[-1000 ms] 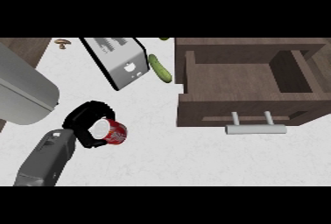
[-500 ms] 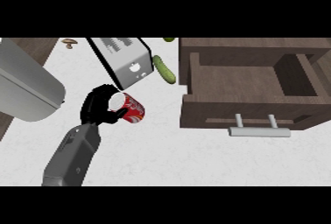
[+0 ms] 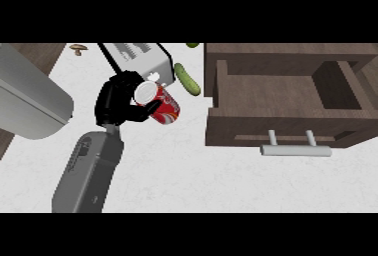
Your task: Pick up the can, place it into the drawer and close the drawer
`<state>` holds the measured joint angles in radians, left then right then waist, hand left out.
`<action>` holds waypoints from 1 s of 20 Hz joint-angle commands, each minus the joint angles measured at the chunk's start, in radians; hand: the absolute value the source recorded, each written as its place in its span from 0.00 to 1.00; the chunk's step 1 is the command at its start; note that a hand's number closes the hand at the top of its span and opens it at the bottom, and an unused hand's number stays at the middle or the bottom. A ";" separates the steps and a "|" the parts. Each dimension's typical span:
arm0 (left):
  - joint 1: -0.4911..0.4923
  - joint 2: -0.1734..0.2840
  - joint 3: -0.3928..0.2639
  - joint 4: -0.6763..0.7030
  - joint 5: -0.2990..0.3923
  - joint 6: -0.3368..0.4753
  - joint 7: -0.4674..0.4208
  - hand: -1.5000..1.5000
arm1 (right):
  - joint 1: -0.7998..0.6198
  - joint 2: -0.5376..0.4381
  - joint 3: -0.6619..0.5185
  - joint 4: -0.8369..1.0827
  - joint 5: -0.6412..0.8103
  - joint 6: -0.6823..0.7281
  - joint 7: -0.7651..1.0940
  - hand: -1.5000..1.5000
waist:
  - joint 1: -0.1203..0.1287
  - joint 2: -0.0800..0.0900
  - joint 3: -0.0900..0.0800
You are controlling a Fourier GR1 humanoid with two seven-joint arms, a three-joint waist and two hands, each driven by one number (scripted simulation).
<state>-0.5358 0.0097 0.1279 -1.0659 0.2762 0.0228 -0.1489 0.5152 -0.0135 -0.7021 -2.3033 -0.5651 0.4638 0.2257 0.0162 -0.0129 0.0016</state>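
The red can [image 3: 164, 105] with a white top is held off the counter, tilted a little, in my left hand [image 3: 118, 100], whose fingers curl round it. The hand and can hang left of the open wooden drawer [image 3: 280, 95], a short gap from its left wall. The drawer's inside shows bare, and its metal handle [image 3: 295, 150] faces the view's lower edge. My right hand does not show.
A silver toaster [image 3: 136, 57] stands just behind the hand. A green cucumber [image 3: 187, 79] lies between the can and the drawer's left wall. A small mushroom [image 3: 76, 48] sits far left at the back. A large grey rounded object [image 3: 29, 102] fills the left side.
My left hand has lifted the can and carried it away from me and rightward, closer to the drawer. The can has kept about the same tilt.
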 commanded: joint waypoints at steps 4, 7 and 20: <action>-0.009 -0.009 -0.096 -0.288 -0.028 0.185 0.227 1.00 | -0.056 -0.047 -0.036 0.058 -0.034 0.021 0.003 0.00 | -0.017 0.009 -0.001; -0.015 -0.010 -0.176 -0.369 -0.049 0.262 0.296 1.00 | -0.007 0.012 -0.009 0.032 0.003 0.040 -0.029 0.00 | -0.022 0.009 -0.001; -0.396 -0.010 -0.234 -0.141 -0.035 0.476 0.356 1.00 | -0.050 0.013 0.044 0.036 0.057 0.028 -0.024 0.00 | -0.034 0.013 -0.001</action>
<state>-0.8378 0.0006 -0.0960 -1.2529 0.2417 0.4494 0.1782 0.4513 -0.0142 -0.6909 -2.2813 -0.5488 0.4786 0.2449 -0.0166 0.0001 0.0002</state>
